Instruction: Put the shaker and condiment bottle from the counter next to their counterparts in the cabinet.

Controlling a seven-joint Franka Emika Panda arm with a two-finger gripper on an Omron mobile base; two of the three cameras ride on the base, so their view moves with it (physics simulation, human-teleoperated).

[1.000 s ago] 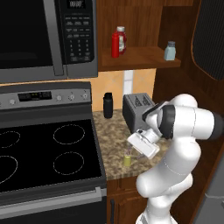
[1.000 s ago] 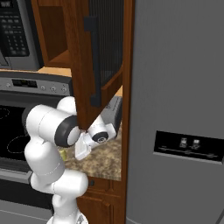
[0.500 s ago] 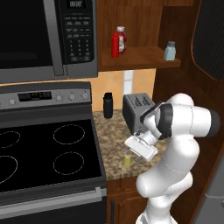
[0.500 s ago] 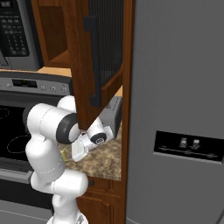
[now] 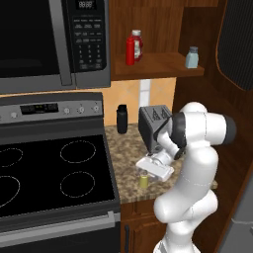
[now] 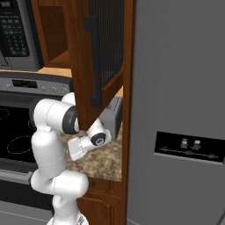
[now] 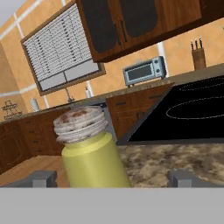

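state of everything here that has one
gripper: open, fingers on either side of the shaker, not closed on it
shaker: upright on the counter, capped
cabinet: door open
ketchup bottle: upright on the cabinet shelf, capped
pale blue shaker: upright on the shelf
black cylinder: upright on the counter

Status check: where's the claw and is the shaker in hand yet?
Claw open, straddling the shaker, not yet closed. Shaker upright on the counter near the front edge. Toaster just behind the arm; nothing between the fingers and the shaker.
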